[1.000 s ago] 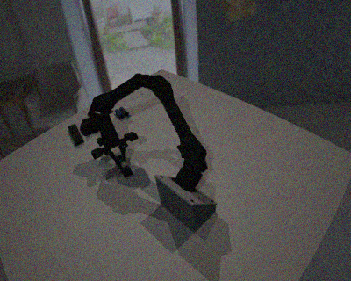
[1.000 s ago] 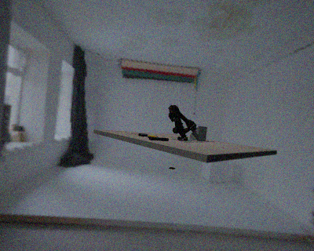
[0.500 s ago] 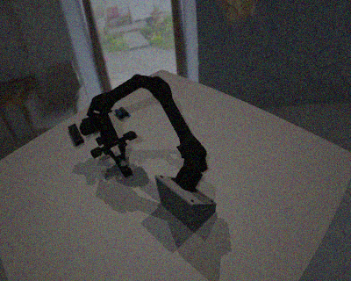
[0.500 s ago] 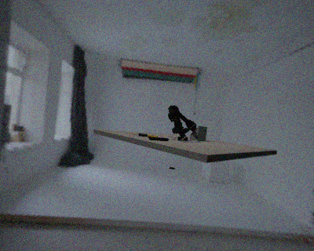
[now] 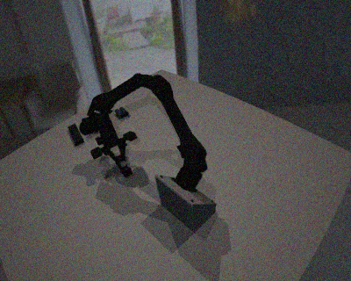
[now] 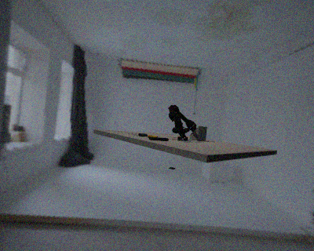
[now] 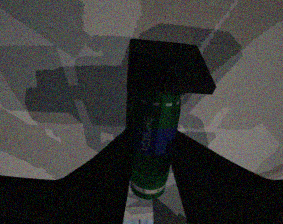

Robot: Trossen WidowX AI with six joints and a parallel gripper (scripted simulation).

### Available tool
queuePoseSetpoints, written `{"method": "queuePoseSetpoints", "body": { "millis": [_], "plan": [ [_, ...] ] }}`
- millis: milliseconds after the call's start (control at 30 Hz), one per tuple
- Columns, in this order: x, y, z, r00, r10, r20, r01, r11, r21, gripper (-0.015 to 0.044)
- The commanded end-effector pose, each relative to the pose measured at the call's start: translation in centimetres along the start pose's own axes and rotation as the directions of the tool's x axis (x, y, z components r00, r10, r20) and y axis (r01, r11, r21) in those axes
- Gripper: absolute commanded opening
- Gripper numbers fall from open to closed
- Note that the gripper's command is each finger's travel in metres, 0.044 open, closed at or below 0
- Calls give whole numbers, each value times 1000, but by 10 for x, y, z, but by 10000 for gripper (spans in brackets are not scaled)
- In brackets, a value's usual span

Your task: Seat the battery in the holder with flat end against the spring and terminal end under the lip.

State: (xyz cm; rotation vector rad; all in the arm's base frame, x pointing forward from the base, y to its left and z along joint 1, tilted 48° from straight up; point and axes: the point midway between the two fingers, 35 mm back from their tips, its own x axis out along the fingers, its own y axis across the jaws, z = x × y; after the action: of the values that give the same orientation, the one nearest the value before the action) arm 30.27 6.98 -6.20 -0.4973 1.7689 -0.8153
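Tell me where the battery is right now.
In the wrist view the green and blue battery sits at centre frame, gripped between the gripper fingers, its far end tucked into the dark holder just above it.

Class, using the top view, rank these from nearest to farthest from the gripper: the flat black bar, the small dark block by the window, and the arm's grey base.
1. Grey base, beside the gripper.
2. Flat black bar, near the table's edge.
3. Small dark block, toward the window.
The first two are a close call.
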Motion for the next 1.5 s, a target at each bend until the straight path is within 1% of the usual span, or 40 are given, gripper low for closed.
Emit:
{"method": "queuePoseSetpoints", "body": {
  "millis": [0, 1467],
  "plan": [
    [1, 1, 4, 999, 4, 37, -4, 1000, 0, 75],
    [10, 4, 0, 965, 10, 262, -9, 1000, -5, 75]
  ]
}}
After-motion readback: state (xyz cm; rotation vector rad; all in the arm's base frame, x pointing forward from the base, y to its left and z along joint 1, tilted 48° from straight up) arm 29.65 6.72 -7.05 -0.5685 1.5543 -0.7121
